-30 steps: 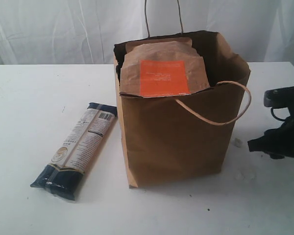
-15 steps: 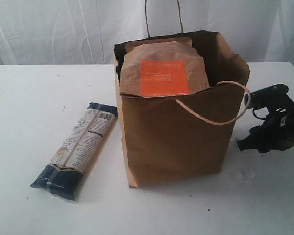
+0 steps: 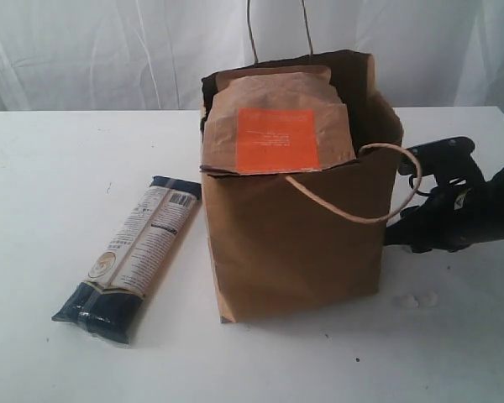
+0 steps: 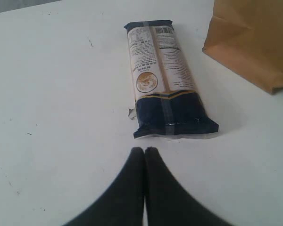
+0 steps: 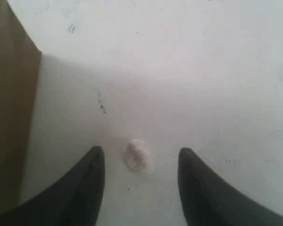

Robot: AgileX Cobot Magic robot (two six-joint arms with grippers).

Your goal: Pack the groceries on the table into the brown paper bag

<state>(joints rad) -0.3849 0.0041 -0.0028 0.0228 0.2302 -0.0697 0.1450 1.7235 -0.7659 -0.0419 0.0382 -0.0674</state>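
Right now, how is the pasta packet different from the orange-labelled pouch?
The pasta packet lies flat on the table, outside the brown paper bag; the pouch stands upright inside it. The pasta packet is long, narrow, dark blue and beige; the pouch is wider, brown with an orange label. Both are groceries nobody holds.

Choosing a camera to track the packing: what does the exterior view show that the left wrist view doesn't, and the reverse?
Only exterior: the pouch standing in the open top of the bag, the twine handles, and the right gripper beside the bag. Only left wrist: the left gripper, shut, just short of the dark end of the packet. Both: the packet lying flat on the table next to the bag.
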